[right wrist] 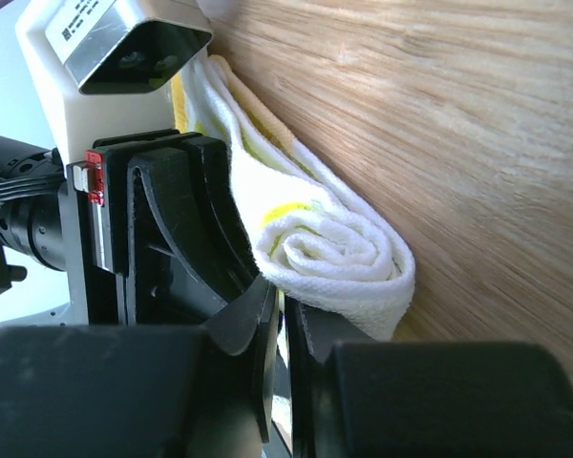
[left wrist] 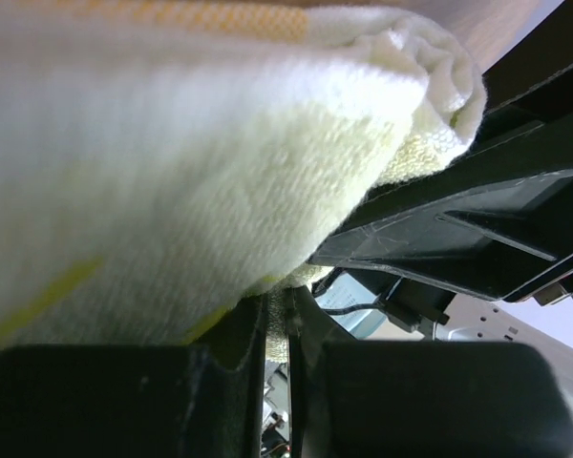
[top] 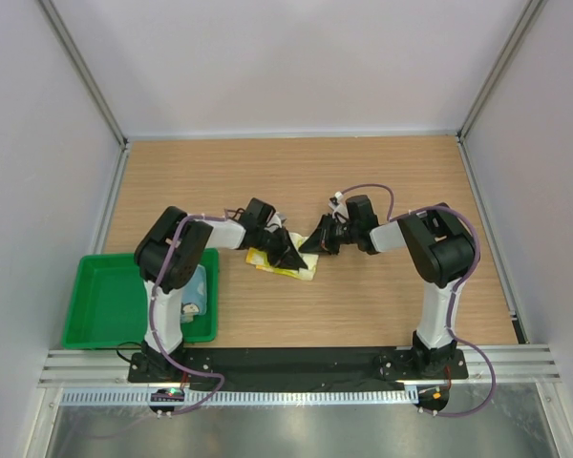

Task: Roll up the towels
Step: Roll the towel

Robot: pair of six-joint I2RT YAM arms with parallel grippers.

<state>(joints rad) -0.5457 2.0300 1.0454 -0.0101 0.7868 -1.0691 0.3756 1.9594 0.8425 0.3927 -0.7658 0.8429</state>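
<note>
Yellow-cream towel lies partly rolled, long axis left to right; left gripper and right gripper both clamp its cloth, the right at the spiral end.

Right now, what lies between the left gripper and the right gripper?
The partly rolled yellow-cream towel; the left gripper and right gripper each pinch it. Both wrist views show it.

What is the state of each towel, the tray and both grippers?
yellow towel: on the table, at least partly rolled.
blue towel: in the green tray, half hidden.
green tray: holds the blue towel.
left gripper: jaws shut on yellow towel.
right gripper: jaws shut on yellow towel.
</note>
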